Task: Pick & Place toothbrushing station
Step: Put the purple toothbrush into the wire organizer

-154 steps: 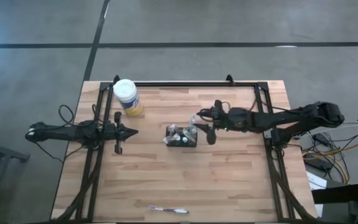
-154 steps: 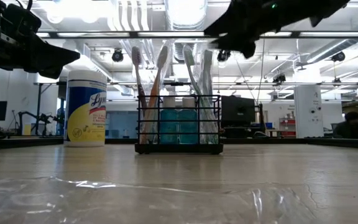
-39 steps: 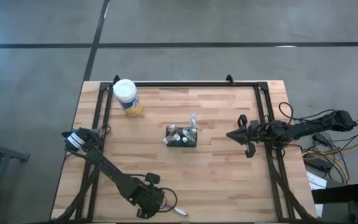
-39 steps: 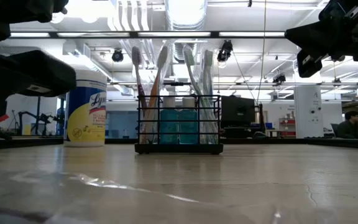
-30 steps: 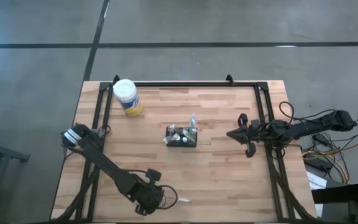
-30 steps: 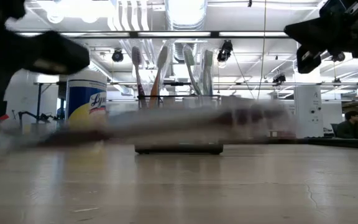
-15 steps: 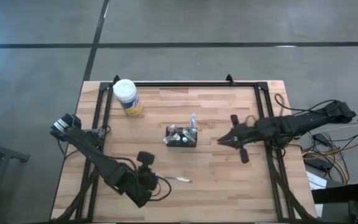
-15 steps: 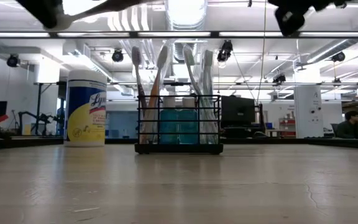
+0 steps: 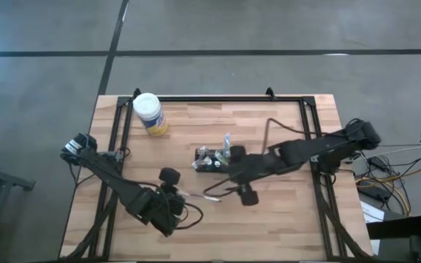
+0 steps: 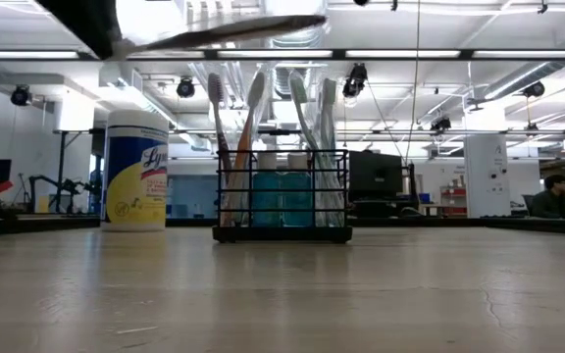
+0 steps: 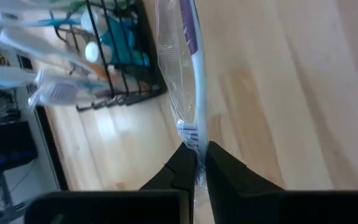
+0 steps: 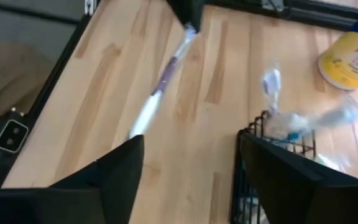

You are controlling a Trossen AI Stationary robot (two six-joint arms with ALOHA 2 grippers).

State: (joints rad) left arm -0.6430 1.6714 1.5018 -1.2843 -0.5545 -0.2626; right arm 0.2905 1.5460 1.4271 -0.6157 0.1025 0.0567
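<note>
Since half a second ago, from above, the right claw [image 9: 229, 191] has swung in, wide, toward the wrapped toothbrush [image 9: 209, 196] pinched in the left claw [image 9: 183, 193]. Low down, the caddy [image 10: 282, 201] stands mid-tabletop [image 10: 381, 294]. Left wrist: the brush is not yet placed.

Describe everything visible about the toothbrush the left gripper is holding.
The toothbrush is white with a purple stripe, inside clear plastic wrap. The left gripper is shut on its bristle end and holds it roughly level above the table, handle pointing toward the open right gripper, beside the black wire caddy.
</note>
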